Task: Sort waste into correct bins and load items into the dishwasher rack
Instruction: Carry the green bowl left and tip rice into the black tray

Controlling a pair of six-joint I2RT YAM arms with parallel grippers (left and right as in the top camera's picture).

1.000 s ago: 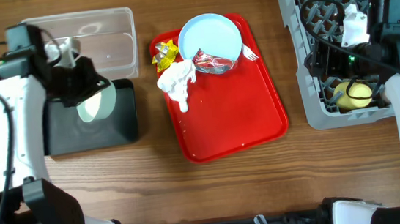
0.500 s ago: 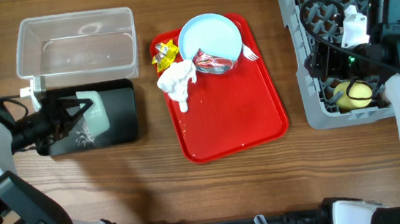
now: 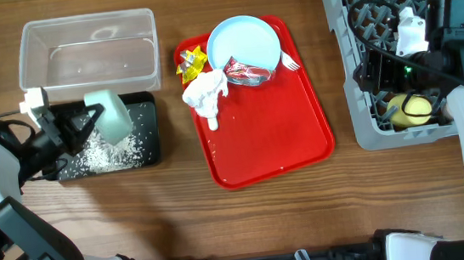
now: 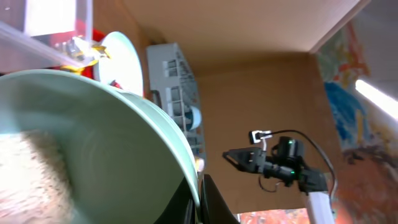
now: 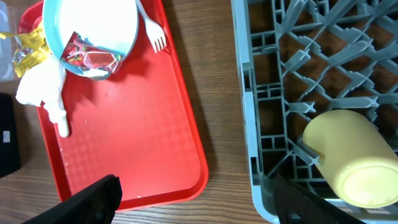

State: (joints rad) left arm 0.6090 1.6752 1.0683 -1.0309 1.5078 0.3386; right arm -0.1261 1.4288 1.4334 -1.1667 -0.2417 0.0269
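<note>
Pale blue bowl: tipped on its side over the black bin, rim clamped in the left gripper. Rice grains: scattered inside the black bin. Handling: hold the bowl's mouth above the bin and tilt steeper so clinging grains fall. Right gripper: jaws apart, empty, well away from the bin, over the dishwasher rack.

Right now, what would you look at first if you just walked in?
Probably the bright red tray in the middle, with a pale blue plate at its far end. Next, the left gripper holds a pale bowl tilted over the black bin, white grains scattered inside. A yellow cup lies in the grey rack on the right.
</note>
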